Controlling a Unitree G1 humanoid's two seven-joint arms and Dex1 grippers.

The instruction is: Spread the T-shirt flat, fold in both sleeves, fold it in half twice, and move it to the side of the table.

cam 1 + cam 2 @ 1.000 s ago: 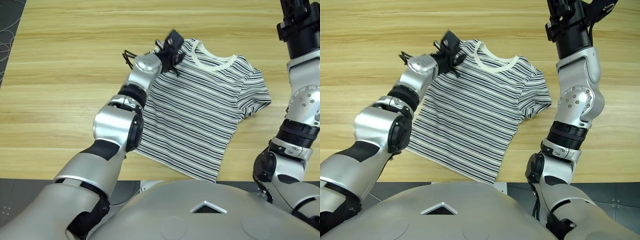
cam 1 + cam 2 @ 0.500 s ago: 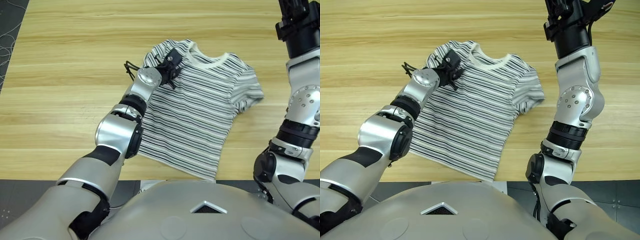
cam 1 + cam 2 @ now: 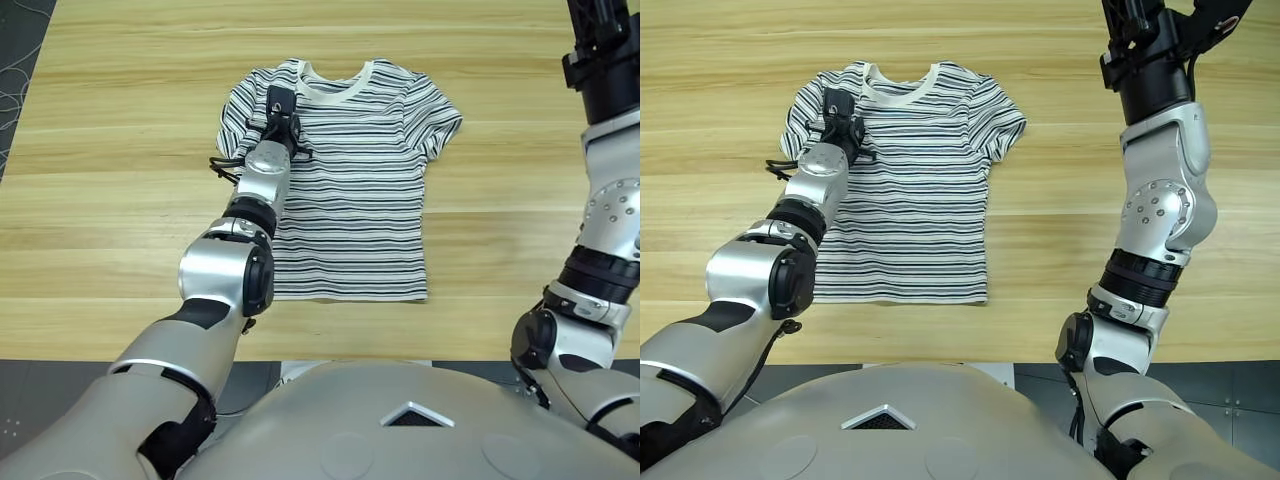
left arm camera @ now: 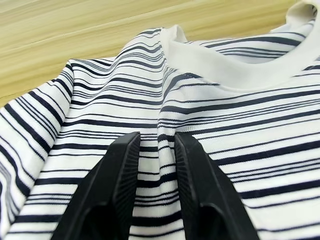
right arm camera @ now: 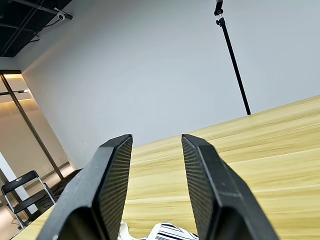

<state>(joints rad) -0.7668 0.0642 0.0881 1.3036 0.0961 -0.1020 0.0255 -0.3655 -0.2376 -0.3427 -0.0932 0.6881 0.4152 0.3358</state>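
T-shirt (image 3: 345, 190) laid flat on surface (image 3: 120, 150); left pincer (image 4: 152, 145) resting part open on its shoulder fabric, right pincer (image 5: 156, 145) spread, raised; sleeve folds, halvings, side move outstanding

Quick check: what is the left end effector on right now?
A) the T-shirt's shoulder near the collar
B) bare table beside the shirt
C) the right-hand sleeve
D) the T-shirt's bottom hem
A: the left end effector rests part open on the T-shirt just below its white collar, at the shoulder.
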